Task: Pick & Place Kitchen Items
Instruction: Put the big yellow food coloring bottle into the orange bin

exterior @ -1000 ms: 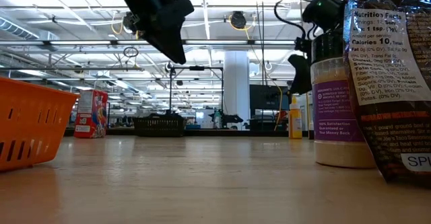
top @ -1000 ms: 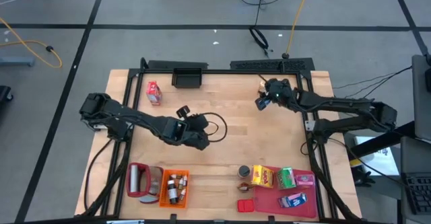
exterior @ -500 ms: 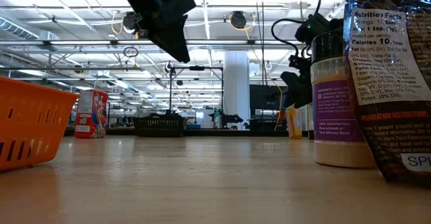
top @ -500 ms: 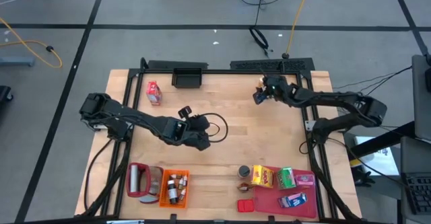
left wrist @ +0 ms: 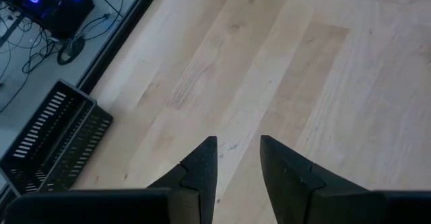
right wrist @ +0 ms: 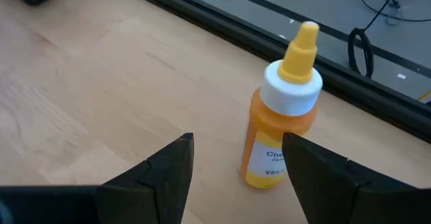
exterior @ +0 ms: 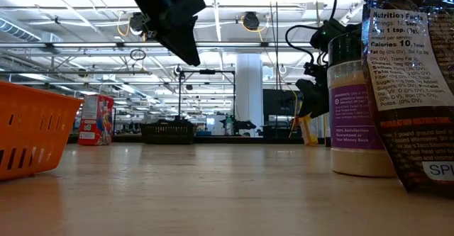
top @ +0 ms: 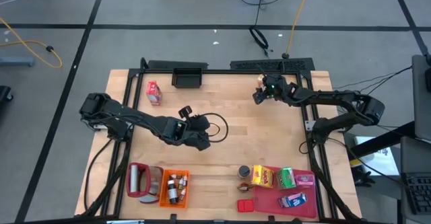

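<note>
Your right gripper (right wrist: 236, 158) has its jaws spread just before the orange bottle (right wrist: 283, 116), upright near the counter's (top: 236, 143) far edge; a crooked approach may topple it.

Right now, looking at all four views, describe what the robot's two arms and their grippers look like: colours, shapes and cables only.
Both arms are black and slender, built of jointed segments. The left arm carries a looping black cable near its wrist. Each ends in a gripper: the left gripper and right gripper have two dark, wedge-shaped fingers tapering to points. The right arm is likewise black, with thin cables trailing off beside it.
</note>
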You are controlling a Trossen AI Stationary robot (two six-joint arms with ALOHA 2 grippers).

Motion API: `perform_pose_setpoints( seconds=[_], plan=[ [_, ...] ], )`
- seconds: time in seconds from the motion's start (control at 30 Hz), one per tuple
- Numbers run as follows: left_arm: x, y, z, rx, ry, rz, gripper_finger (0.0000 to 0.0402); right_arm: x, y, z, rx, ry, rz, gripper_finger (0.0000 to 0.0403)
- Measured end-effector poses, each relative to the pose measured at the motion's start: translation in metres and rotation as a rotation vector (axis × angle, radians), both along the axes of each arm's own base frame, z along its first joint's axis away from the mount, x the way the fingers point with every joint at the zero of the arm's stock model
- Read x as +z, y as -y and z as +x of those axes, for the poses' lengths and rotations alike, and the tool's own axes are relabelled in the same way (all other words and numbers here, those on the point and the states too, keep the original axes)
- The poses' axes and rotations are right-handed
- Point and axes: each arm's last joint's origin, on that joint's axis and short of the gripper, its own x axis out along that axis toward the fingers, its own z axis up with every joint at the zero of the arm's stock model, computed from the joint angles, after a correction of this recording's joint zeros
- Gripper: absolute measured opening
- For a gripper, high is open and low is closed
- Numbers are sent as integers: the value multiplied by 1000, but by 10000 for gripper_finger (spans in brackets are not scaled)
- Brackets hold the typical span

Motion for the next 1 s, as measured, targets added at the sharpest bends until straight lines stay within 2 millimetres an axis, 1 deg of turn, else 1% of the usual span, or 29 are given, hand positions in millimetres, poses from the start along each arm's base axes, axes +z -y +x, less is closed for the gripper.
perform_pose_setpoints(
  seconds=[0.37, 0.67, 0.87, 1.0],
  plan=[
    [0, 0, 0, 0, -1, -1, 113, -2, 0, -3, -41, -50, -11, 222],
    [0, 0, 0, 2, 0, -2, 113, 1, 3, -2, -60, -30, -46, 222],
    [0, 0, 0, 2, 0, -2, 113, 4, 8, -2, -56, -12, -92, 218],
    [0, 0, 0, 3, 1, -3, 113, -1, 14, -3, -76, -26, -84, 209]
  ],
)
